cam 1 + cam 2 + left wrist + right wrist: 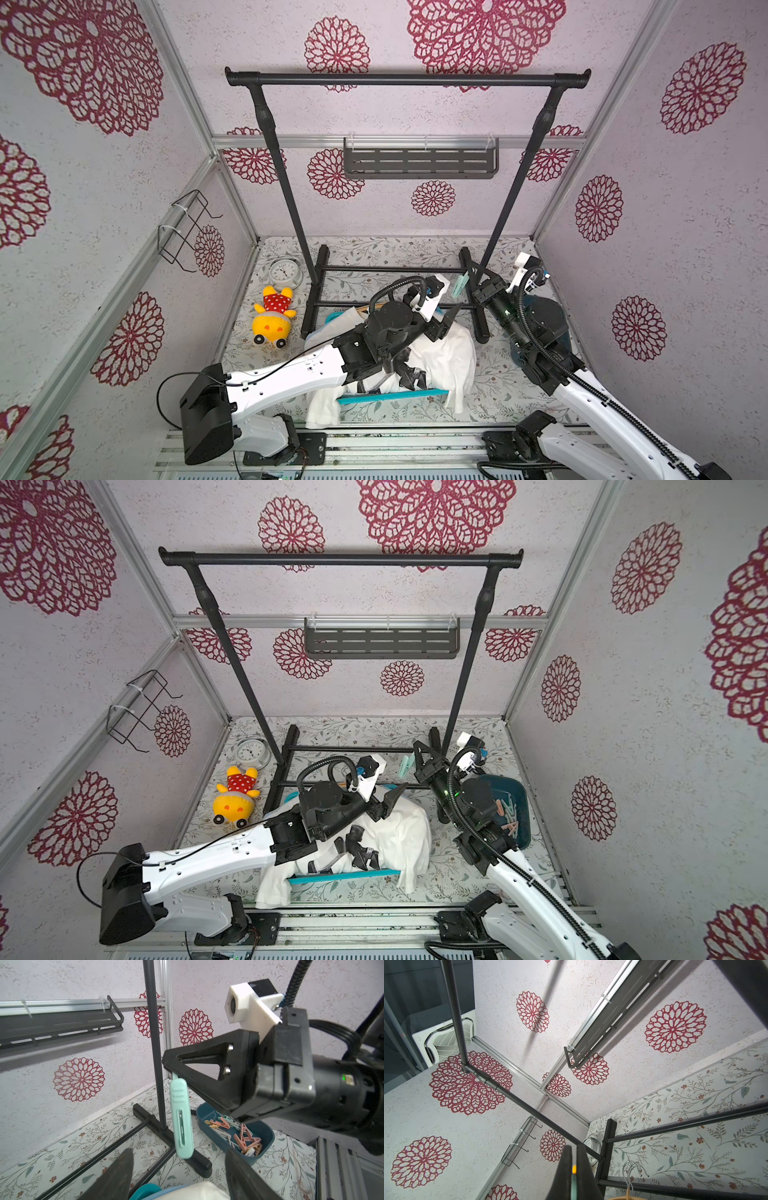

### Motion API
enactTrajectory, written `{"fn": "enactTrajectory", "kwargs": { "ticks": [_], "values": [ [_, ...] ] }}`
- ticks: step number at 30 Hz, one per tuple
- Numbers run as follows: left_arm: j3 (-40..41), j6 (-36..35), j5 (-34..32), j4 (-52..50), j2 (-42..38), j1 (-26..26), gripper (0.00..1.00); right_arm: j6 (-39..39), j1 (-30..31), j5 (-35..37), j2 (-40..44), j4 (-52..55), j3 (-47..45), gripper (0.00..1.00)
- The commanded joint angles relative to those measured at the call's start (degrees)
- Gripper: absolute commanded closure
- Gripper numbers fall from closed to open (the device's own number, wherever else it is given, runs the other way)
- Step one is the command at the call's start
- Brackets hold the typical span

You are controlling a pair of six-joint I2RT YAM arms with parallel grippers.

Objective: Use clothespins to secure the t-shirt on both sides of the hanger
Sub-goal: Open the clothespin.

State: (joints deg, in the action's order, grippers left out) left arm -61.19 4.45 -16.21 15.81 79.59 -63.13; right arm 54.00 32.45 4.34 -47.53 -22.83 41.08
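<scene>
My right gripper (470,271) is shut on the top end of a mint green clothespin (181,1118), which hangs down from its tips (406,766). In the right wrist view the gripper (574,1159) pinches the green strip. My left gripper (178,1152) is open; its fingers (118,1176) flank the clothespin's lower end without touching it. In a top view the left gripper (448,322) hovers over the white t-shirt (451,357), which lies crumpled over a teal basket (395,394) on the table. More clothespins (509,816), pink, mint and whitish, fill a dark blue tray (523,789).
A black garment rack (407,79) stands at the back, its feet (478,328) beside both grippers. A clock (285,270) and a yellow plush toy (272,320) lie at the left. A dark shelf (419,162) and a wire holder (187,232) hang on the walls.
</scene>
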Motion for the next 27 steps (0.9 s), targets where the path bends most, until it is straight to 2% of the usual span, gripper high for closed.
{"fn": "enactTrajectory", "kwargs": {
  "ticks": [1, 3, 6, 12, 14, 17, 20, 24, 25, 26, 27],
  "values": [
    [-2.33, -0.92, -1.57, 1.05, 1.40, -0.45, 0.33, -0.87, 0.66, 0.49, 1.56, -1.85, 2.50, 1.00],
    [-2.51, -1.14, -1.99, 1.47, 2.08, -0.44, 0.36, -0.93, 0.69, 0.35, 1.73, -2.14, 2.25, 1.00],
    [-3.26, 0.12, -4.13, 2.11, 3.05, -0.48, 0.46, -1.18, 0.78, 0.42, 2.06, -1.37, 2.52, 1.00],
    [-4.62, 1.70, -3.13, 2.92, 5.10, -0.50, 0.52, -1.83, 0.89, -0.02, 2.09, -0.15, 2.60, 1.00],
    [-4.72, 1.55, -2.91, 3.38, 5.43, -0.50, 0.61, -1.94, 0.86, -0.14, 2.09, -0.03, 2.63, 1.00],
    [-4.86, 1.96, -2.79, 3.25, 5.30, -0.52, 0.65, -2.05, 0.86, -0.28, 2.09, -0.11, 2.60, 1.00],
    [-4.40, 2.23, -3.13, 4.10, 4.80, -0.59, 0.75, -2.53, 0.86, -0.23, 2.13, 1.13, 3.19, 1.00],
    [-4.03, 2.14, -3.37, 4.35, 4.31, -0.59, 0.82, -3.78, 0.86, -0.04, 2.58, 2.58, 3.40, 1.00],
    [-3.81, 2.08, -3.52, 4.11, 4.11, -0.58, 0.85, -4.71, 0.91, 0.00, 2.93, 3.90, 3.90, 0.98],
    [-3.47, 1.77, -3.67, 3.82, 3.76, -0.59, 0.87, -6.47, 0.87, 0.10, 3.46, 6.03, 4.60, 0.83],
    [-2.99, 1.56, -4.21, 3.40, 3.20, -0.59, 0.94, -8.38, 0.86, 0.08, 4.05, 8.66, 5.36, 0.67]
  ]
}}
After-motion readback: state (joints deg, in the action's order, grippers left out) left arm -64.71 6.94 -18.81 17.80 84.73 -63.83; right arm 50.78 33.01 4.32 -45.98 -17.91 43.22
